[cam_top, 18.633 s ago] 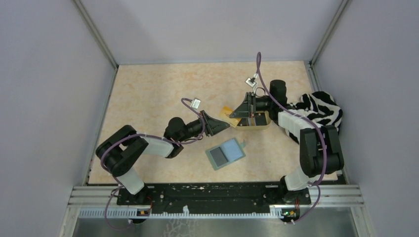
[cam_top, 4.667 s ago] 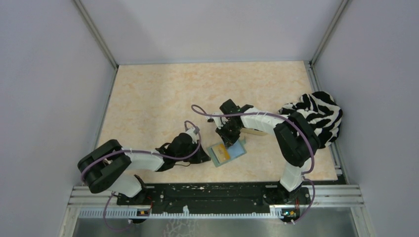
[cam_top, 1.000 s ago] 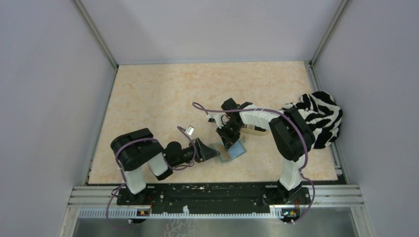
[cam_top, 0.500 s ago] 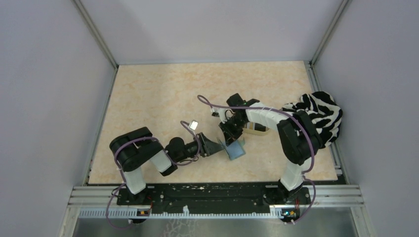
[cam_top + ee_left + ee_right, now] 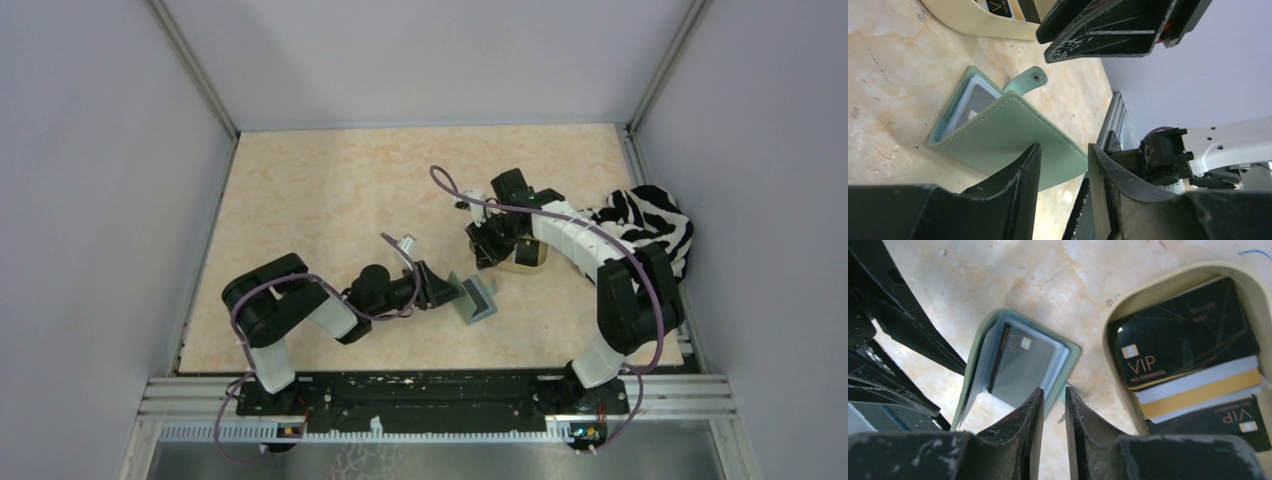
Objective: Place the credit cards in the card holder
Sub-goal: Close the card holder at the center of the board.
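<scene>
The card holder [image 5: 480,300] lies half folded on the table, its pale green cover [image 5: 1013,132] raised. One black credit card [image 5: 1020,360] sits in its pocket. My left gripper [image 5: 448,289] is open at the cover's edge; its left fingertip [image 5: 1032,155] touches the cover. My right gripper [image 5: 488,252] hovers between the card holder and the tan tray [image 5: 532,258], open by a narrow gap and empty. The tray [image 5: 1168,279] holds black credit cards [image 5: 1178,340] and a yellow-gold one [image 5: 1205,390].
A zebra-striped cloth [image 5: 650,235] lies at the table's right edge behind the right arm. The card holder's snap strap [image 5: 1030,79] sticks out toward the tray [image 5: 968,22]. The two grippers are close together over the card holder. Walls enclose the table on three sides.
My right gripper has pulled back from the card holder toward the tray, leaving a black card in the pocket. My left gripper has pushed the cover up, folding the card holder partway.
</scene>
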